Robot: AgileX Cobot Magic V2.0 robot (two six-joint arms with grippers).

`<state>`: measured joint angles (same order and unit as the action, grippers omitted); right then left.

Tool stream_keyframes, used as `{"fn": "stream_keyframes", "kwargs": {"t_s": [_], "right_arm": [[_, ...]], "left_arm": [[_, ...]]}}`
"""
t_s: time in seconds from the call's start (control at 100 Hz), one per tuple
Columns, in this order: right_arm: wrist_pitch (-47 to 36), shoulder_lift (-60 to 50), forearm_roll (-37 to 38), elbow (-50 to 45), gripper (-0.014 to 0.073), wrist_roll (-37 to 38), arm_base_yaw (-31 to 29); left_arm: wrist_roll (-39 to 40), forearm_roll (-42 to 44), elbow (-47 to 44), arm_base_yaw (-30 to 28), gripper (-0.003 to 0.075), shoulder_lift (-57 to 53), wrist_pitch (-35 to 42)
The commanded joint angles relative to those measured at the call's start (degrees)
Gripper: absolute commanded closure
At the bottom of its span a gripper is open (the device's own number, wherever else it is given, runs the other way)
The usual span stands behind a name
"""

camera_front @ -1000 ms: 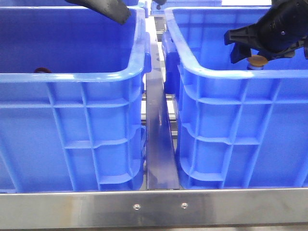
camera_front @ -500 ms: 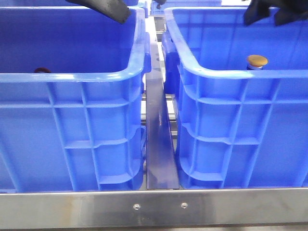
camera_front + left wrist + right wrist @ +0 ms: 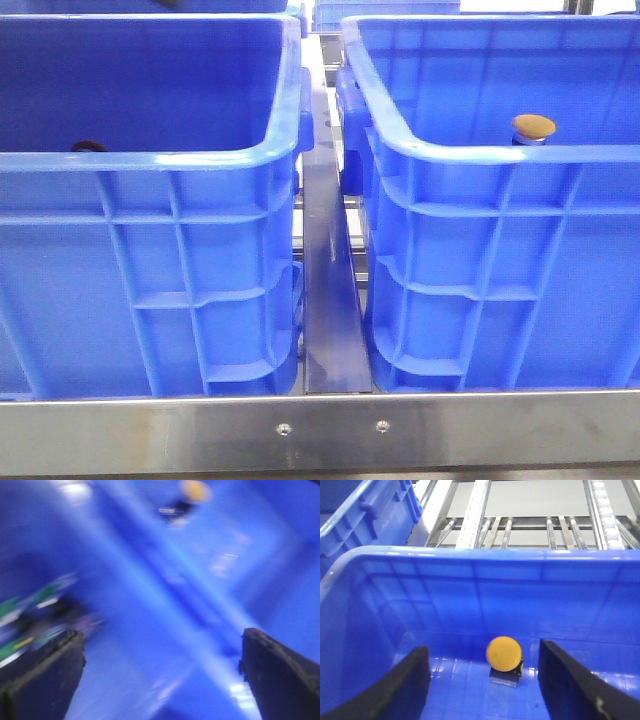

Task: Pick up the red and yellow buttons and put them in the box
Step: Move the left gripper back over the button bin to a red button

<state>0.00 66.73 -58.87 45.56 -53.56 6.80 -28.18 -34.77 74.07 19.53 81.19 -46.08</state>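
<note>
The yellow button (image 3: 504,654) lies released in the box (image 3: 470,570), below the open right claw (image 3: 482,680); the left claw (image 3: 160,675), likewise open, is wanted for the red.

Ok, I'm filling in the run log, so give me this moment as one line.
yellow button: on floor of right blue box, free | right gripper: open, above button | left gripper: open, view blurred | red button: in left blue box

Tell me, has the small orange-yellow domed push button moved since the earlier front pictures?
No. The orange-yellow domed push button sits at the same spot behind the right blue plastic crate's near rim.
</note>
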Motion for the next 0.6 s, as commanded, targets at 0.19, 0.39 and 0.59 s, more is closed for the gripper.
{"fn": "stream_keyframes", "kwargs": {"t_s": [0.19,0.39,0.59], "right_arm": [[-1.1,-1.9,-0.1,1.2,0.0105,-0.3,-0.1],[-1.1,-1.9,-0.1,1.2,0.0105,-0.3,-0.1],[-1.1,-1.9,-0.1,1.2,0.0105,-0.3,-0.1]], "left_arm": [[25.0,22.8,1.5,-2.6,0.0121,-2.4,-0.4],[38.3,39.2,1.7,-2.6,0.0121,-1.4,-5.7],[38.9,40.9,2.4,-2.6,0.0121,2.6,-9.7]]}}
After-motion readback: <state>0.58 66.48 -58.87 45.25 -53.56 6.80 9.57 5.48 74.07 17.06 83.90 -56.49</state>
